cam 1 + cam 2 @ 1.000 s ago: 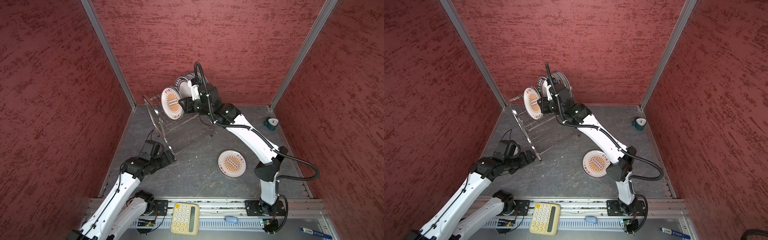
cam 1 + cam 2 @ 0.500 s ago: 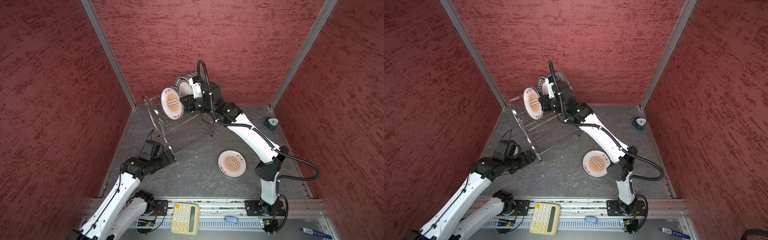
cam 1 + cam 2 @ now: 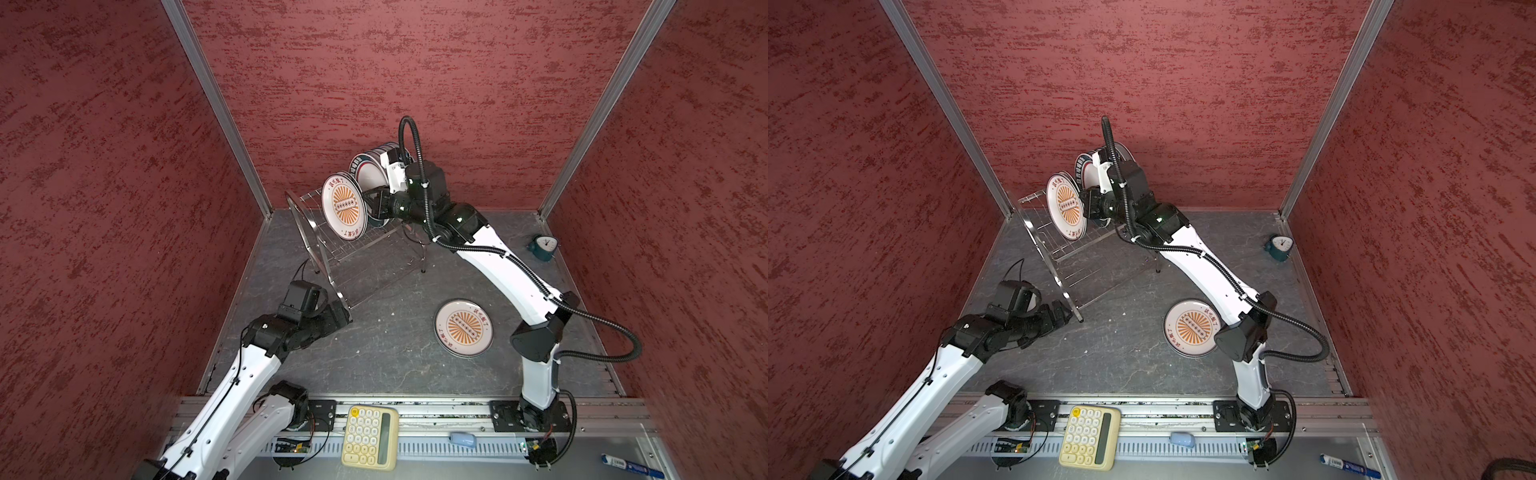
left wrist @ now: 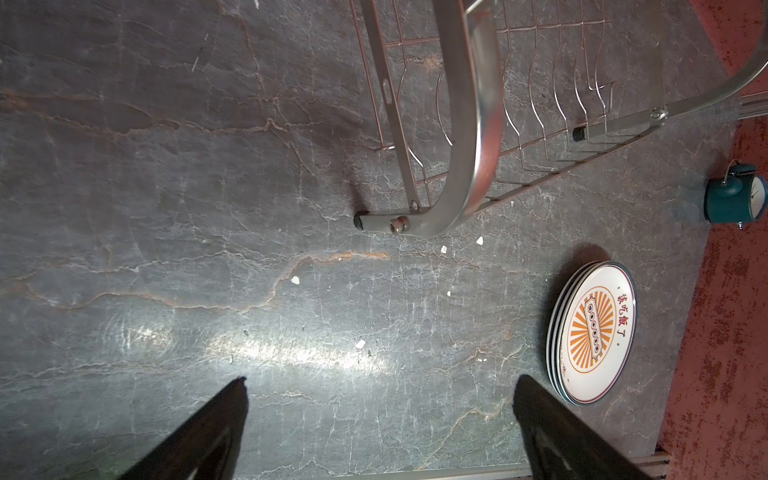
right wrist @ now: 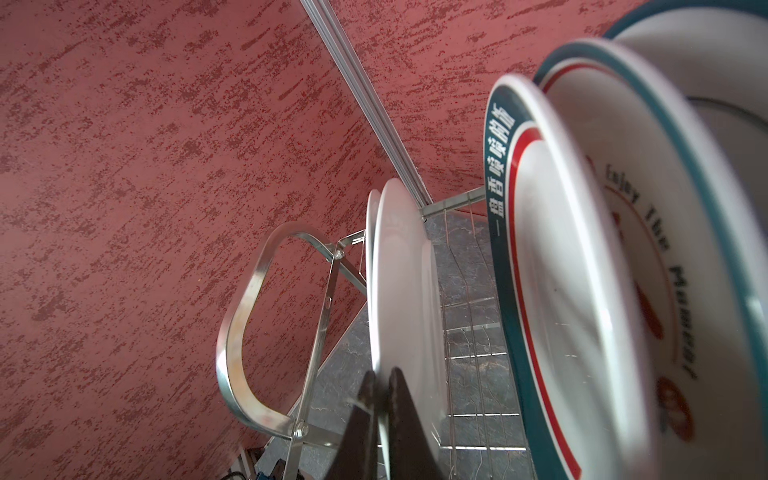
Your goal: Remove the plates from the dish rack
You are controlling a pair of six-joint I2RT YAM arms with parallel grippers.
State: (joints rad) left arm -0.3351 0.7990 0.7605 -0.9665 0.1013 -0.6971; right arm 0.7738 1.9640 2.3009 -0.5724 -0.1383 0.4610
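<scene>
While a stack of plates (image 3: 463, 328) lies right of centre in both top views, several more stand in the rack (image 3: 309, 232) at upper middle. The right gripper (image 5: 382, 372) pinches a sunburst plate (image 3: 345, 206) by its rim, and the left gripper (image 4: 382, 377) gapes idle.

White arm shells (image 3: 505, 270), black joints (image 3: 536, 338) and jaws, ribbed black hose (image 3: 594, 357)
</scene>
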